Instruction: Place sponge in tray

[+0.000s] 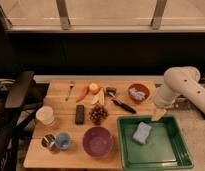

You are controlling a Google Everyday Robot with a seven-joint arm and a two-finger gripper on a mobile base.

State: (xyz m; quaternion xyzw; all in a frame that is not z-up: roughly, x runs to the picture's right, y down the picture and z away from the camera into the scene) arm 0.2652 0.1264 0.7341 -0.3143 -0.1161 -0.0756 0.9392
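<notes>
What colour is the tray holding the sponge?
The tray is green, seen in the camera view; the sponge lies inside, and the hand hovers at its far rim.

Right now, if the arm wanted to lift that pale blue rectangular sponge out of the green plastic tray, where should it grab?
Probably across the two long edges of the pale blue sponge, coming straight down from above: it lies flat on the floor of the green tray, whose walls block a sideways approach. The gripper hangs by the tray's far rim.
</notes>
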